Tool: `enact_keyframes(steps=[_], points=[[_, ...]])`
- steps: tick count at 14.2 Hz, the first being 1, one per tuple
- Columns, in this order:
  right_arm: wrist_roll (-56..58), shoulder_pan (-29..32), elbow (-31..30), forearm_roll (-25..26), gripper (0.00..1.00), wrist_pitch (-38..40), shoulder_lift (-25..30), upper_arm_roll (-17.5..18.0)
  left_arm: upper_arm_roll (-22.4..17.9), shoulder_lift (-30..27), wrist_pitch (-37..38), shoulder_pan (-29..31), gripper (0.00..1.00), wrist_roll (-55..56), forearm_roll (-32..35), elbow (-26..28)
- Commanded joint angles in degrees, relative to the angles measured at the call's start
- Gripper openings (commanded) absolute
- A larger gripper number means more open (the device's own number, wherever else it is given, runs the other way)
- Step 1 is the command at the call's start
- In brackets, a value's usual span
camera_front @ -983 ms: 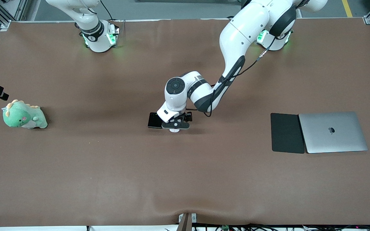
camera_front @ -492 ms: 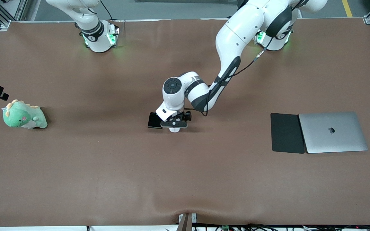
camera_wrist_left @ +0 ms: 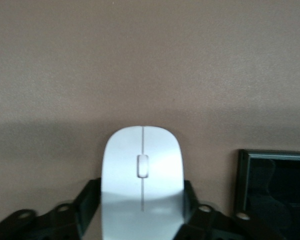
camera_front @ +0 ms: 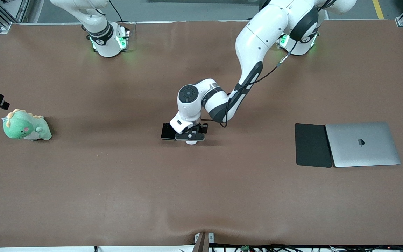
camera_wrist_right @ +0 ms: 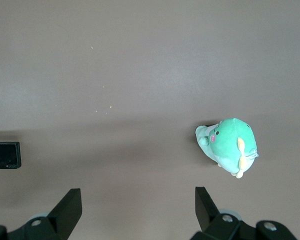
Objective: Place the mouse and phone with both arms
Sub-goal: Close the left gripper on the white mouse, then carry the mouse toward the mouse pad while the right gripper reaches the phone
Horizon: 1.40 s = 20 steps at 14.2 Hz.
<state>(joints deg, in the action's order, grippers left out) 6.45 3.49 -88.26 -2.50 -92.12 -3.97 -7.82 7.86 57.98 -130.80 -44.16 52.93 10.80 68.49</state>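
The white mouse lies on the brown table near its middle, mostly hidden under my left gripper. In the left wrist view the mouse sits between the black fingers, which are closing in on both of its sides. The black phone lies flat right beside the mouse, toward the right arm's end, and shows in the left wrist view. My right gripper is open and empty, high over the table, at the edge of the front view. Its camera sees the phone far off.
A large flat black pad and a closed silver laptop lie side by side toward the left arm's end. A green plush dinosaur sits toward the right arm's end, also in the right wrist view.
The left arm's gripper has come down slightly over the mouse. Mouse and phone have not moved. The right arm's base is still.
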Motion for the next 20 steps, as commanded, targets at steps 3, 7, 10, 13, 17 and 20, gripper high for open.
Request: enact_keyframes(steps=[3, 7, 10, 13, 17, 20], points=[[0.93, 1.08, -0.07, -1.11, 1.00, 0.28, 0.01, 0.70, -1.09, -2.43, 1.51, -0.32, 0.00, 0.95, -2.98, -0.12], [0.84, 0.73, -0.07, -1.11, 1.00, 0.36, 0.01, 0.70, -1.18, -5.33, 7.92, 0.47, 0.00, 0.86, -2.19, 1.28], [0.05, -0.67, -0.07, -1.20, 1.00, 0.37, 0.01, 0.96, -1.27, -9.28, 14.94, 2.40, 0.00, 0.51, -2.10, 3.40], [-3.62, -3.83, -0.41, -1.20, 1.00, 0.28, 0.01, 0.96, -1.18, -15.42, 15.93, 5.03, 0.00, 0.24, -2.01, 9.53], [-11.09, -8.93, -5.41, -1.46, 1.00, -2.61, -0.16, 1.05, -1.01, -27.02, 13.13, 9.78, 0.00, -2.12, -1.04, 23.23], [-18.56, -15.16, -8.41, -3.04, 1.00, -7.53, -2.43, 0.96, -0.57, -34.24, 10.05, 13.74, 0.00, -5.55, -1.04, 32.12]])
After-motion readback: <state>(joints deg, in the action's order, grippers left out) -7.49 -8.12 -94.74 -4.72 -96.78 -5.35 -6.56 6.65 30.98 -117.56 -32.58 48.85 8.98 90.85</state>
